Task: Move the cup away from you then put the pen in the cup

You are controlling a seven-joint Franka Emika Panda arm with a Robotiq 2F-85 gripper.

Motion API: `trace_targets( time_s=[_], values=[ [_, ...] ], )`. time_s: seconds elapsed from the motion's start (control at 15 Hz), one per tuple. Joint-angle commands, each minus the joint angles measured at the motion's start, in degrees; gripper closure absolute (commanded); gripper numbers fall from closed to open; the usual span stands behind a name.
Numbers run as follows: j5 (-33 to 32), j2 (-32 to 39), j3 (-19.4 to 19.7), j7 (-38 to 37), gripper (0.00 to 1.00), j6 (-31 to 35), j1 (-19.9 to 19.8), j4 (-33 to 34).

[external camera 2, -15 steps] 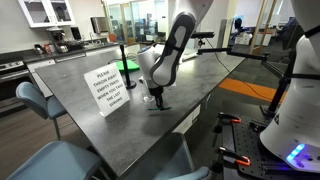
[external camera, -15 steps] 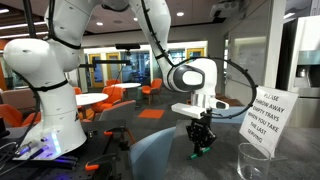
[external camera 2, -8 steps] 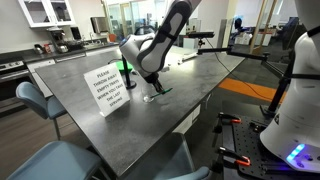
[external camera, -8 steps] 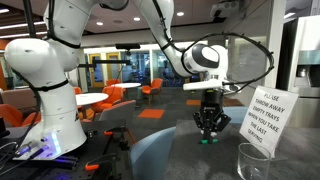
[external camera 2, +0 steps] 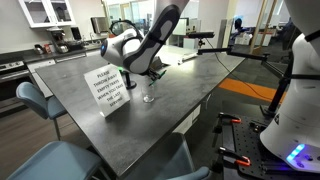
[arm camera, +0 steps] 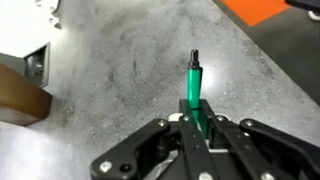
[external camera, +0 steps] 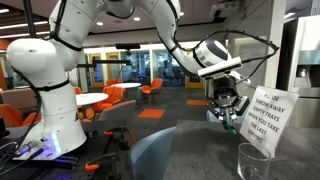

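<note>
The arm (external camera: pixel 150 15) swings across. A second ago its wrist hung well away from the sign (external camera: pixel 268 118); now it is up beside the sign's near edge and tilted. The lift has held, and the carry toward the cup looks underway.

Count from the big end:
- **Arm:** there is one.
- **Table:** one grey table (external camera 2: pixel 195 85), with the sign standing on it.
- **Sign:** one white printed sign, also clear in an exterior view (external camera 2: pixel 112 88).
- **Cup:** one cup (external camera: pixel 258 160), clear and upright. It stands in front of the sign, below the wrist, and nothing touches it.
- **Gripper:** one gripper (arm camera: pixel 200 120), with its jaws drawn narrow and clamped on the pen.
- **Pen:** one green pen (arm camera: pixel 195 85). It is off the table and juts forward from the fingers, dark tip leading, close by the sign.

The cup's move seems done. What's left, I'd say, is bringing the pen over the cup's mouth, tipping it steeper and letting go. That rim is a small target.
</note>
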State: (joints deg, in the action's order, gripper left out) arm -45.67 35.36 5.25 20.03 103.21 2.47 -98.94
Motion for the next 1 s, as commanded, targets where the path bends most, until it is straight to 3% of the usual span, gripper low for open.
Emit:
trace_targets(
  time_s=[0.0,0.4,0.93],
  values=[
    [-7.0,8.1,0.6,0.1,0.97,-8.0,1.5,8.7],
    [-14.4,17.9,0.2,0.7,0.97,-9.5,-0.2,18.8],
    [-17.2,22.3,-0.9,1.2,0.97,-7.5,0.8,22.4]
  ],
)
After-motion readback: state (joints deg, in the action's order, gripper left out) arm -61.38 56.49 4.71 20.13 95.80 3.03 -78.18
